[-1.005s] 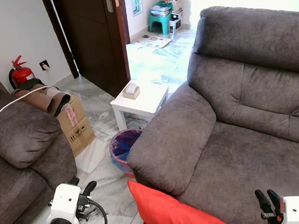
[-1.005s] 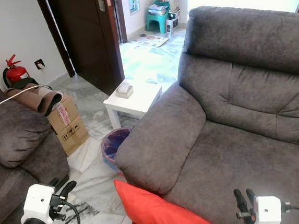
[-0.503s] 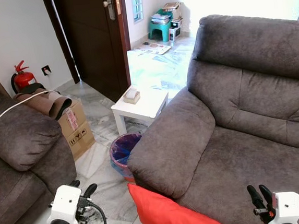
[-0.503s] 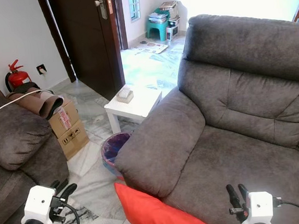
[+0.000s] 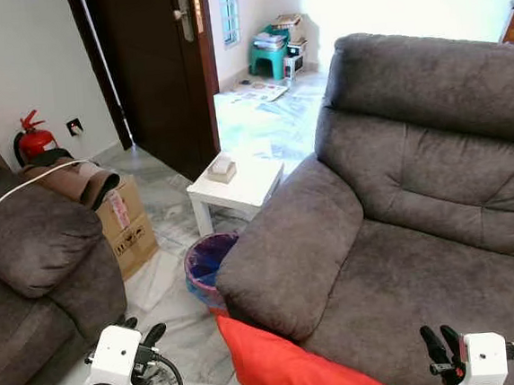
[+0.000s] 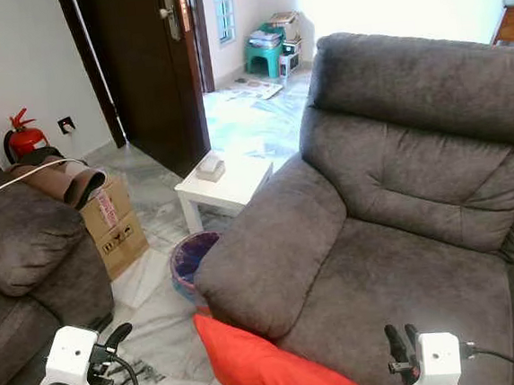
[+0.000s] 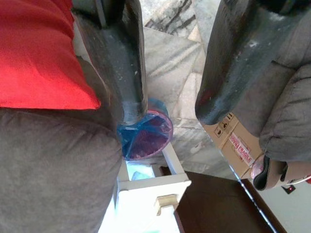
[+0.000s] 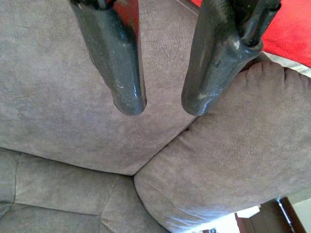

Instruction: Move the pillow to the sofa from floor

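So the red pillow [image 5: 290,365] is sitting low at the front of the sofa [image 5: 405,234], leaning against the armrest [image 5: 284,244] right between the two arms, and neither claw has it. The left claw [image 5: 141,333] hangs over the marble floor [image 5: 171,290] with its fingers parted and nothing in them, and the right claw [image 5: 441,346] hovers above the seat cushion [image 6: 409,278], fingers a bit apart, also empty. Biggest risk imo is a soft pillow like that just squishing and slipping out if only one claw pinches a corner, or flopping back down onto the floor when it's lifted past the armrest. The armrest bulges out right above it, so it could snag on the way up. Also there's a blue bin [image 5: 207,262] just beside the armrest and a small white worktop [image 5: 243,183] behind that, so a wide left swing could clip the bin. The other couch [image 5: 29,257] and cardboard box [image 5: 127,226] on the left keep things tight for stepping around.
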Motion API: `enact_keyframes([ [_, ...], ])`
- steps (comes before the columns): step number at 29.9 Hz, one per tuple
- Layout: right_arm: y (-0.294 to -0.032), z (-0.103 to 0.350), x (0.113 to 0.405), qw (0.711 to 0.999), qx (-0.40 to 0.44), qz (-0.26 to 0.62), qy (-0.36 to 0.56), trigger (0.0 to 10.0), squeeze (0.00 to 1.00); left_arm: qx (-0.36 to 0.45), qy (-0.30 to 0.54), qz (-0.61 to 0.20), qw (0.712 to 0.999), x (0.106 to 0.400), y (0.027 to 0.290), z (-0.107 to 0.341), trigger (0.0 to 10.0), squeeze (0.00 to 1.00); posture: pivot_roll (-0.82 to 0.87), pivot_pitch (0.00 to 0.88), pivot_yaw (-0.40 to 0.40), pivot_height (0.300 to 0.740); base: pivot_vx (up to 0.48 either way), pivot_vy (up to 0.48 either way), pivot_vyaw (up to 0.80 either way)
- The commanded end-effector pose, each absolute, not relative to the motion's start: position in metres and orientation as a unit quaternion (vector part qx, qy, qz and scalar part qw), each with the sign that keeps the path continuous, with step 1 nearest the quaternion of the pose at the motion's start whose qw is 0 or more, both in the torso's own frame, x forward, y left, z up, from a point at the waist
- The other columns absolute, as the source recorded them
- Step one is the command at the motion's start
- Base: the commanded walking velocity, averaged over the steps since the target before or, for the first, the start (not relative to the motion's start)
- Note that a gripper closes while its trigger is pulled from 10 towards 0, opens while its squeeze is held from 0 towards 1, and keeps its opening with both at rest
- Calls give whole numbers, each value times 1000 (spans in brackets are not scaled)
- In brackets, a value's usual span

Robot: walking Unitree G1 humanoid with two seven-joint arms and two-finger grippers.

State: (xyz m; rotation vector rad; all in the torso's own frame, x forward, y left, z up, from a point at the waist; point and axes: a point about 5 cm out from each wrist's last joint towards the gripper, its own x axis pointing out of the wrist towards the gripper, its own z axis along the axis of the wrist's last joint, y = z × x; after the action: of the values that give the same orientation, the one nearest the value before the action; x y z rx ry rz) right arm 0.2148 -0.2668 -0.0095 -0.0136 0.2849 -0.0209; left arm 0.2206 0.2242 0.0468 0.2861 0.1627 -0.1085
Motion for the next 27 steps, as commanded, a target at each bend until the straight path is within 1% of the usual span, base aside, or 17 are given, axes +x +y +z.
enact_keyframes([
  [1,-264,-11,216,989,-2,-8,146,10000,0,145,81,-57,984,221,223,45,10000,0,104,16,-9,705,0,0,0],
  [11,-259,-9,221,990,8,-4,138,10000,0,147,80,-46,985,223,227,40,10000,0,116,54,-17,705,0,0,0],
  [15,-258,-11,223,988,8,-4,153,10000,0,146,78,-42,985,223,226,40,10000,0,124,67,-18,705,0,0,0],
  [17,-257,-11,224,988,7,-4,155,10000,0,147,77,-42,985,222,226,40,10000,0,125,69,-18,705,0,0,0],
  [19,-256,-11,224,988,7,-1,153,10000,0,147,75,-42,985,222,226,39,10000,0,128,75,-19,695,0,0,0],
  [27,-256,-12,221,989,24,-8,146,10000,0,149,75,-40,985,220,226,38,10000,0,132,88,-21,695,0,0,0],
])
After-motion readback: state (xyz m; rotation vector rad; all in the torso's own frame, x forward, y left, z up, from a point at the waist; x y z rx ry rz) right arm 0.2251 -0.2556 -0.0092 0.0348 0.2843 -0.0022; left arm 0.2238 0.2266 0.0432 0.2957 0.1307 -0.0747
